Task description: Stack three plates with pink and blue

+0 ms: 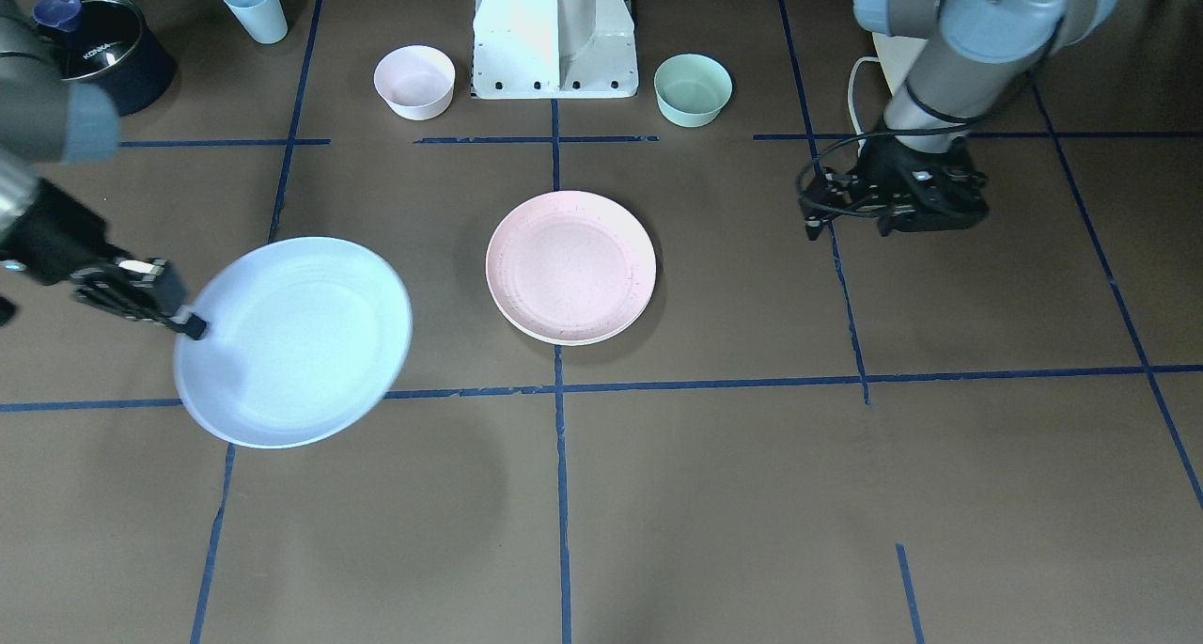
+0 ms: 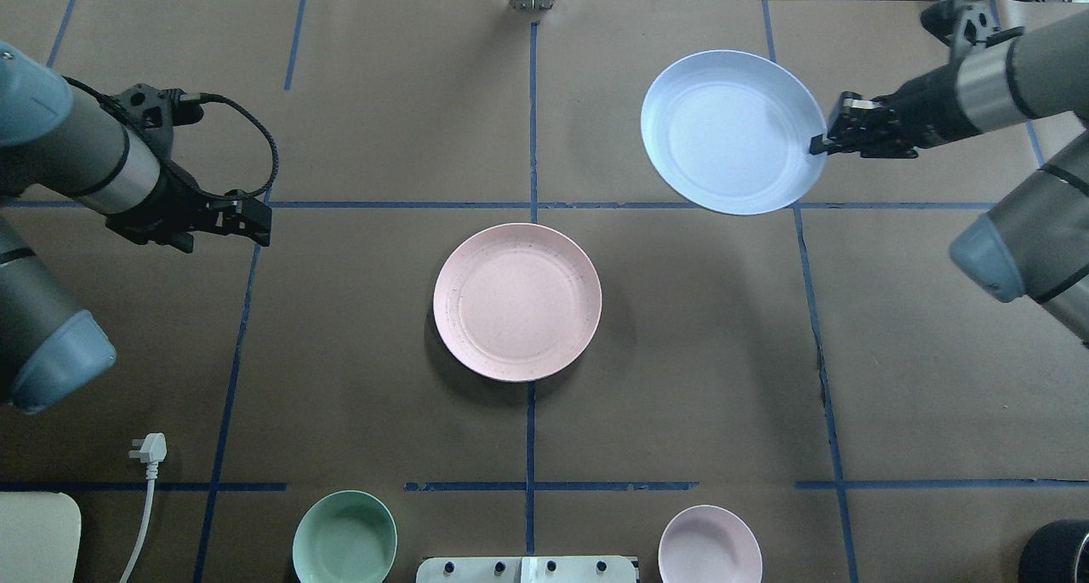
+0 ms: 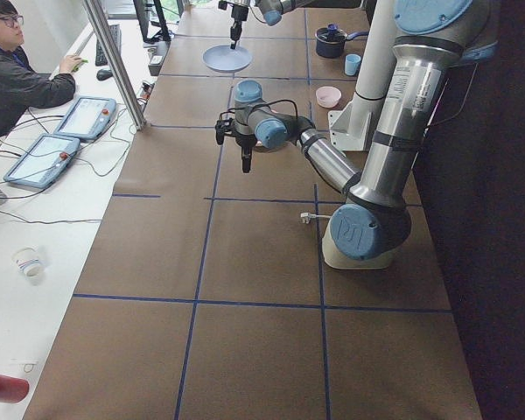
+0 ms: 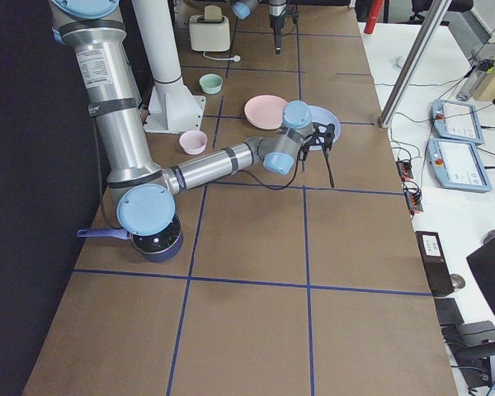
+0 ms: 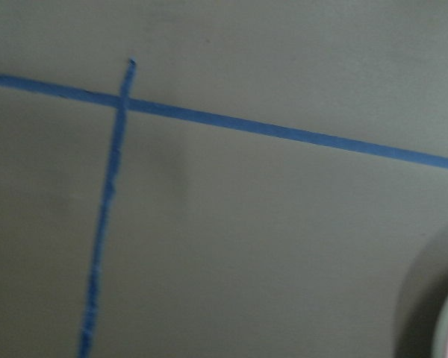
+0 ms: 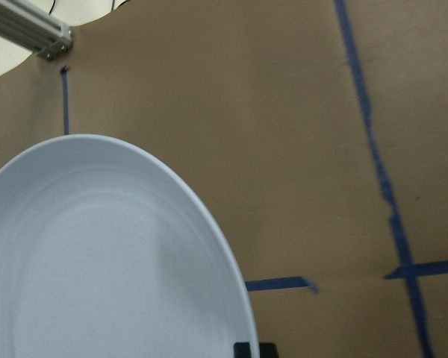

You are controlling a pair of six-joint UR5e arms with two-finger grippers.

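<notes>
Right claw [image 2: 818, 146]: I see it clenched on the light blue round plastic plate's [image 2: 732, 132] rim
Left claw [image 2: 259, 224]: open, empty
Centre: pale pink round plate [image 2: 517, 302] atop cream-white plate [image 1: 556, 340]

The desk [image 2: 698, 379] was covered in matt brown paper, faintly creased and lined with blue tape [image 2: 530, 447] that had frayed in places. The light blue plate [image 2: 732, 132] looked like smooth plastic with a soft, dull sheen. The pink plate [image 2: 517, 302] was matt too, flecked with fine dark specks, and the cream plate [image 1: 569, 339] under it had the same dull finish. The pot [image 1: 113, 52] was glossy dark blue outside and shiny metal inside. The right gripper [image 2: 818, 146] had matt black jaws.
</notes>
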